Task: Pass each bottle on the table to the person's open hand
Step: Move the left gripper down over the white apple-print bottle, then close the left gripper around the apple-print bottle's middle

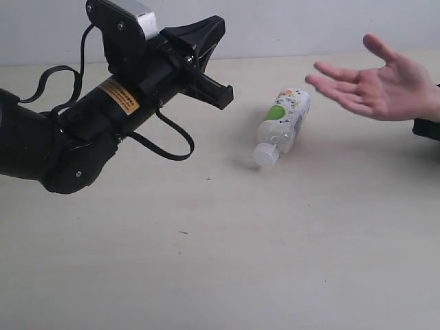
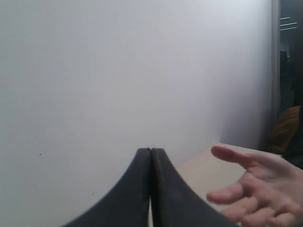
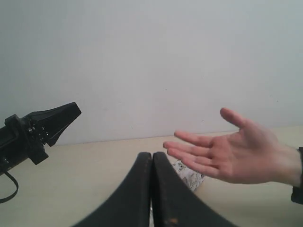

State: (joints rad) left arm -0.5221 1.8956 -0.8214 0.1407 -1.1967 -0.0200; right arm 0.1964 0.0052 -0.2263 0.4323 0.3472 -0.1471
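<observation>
Beige table (image 1: 206,261), one bottle (image 1: 283,126) lying around 2 o'clock, hand (image 1: 375,86) open beside it to receive. Meanwhile left gripper (image 2: 150,158) and right gripper (image 3: 152,161) both pinched together, empty.

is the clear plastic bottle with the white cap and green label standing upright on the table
No, the clear white-capped plastic bottle with the green-and-white label lies on its side on the pale beige wood-grain table.

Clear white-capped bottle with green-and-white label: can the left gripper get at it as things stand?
Probably yes: only bare beige table lies between the shut black left gripper and that clear bottle.
</observation>
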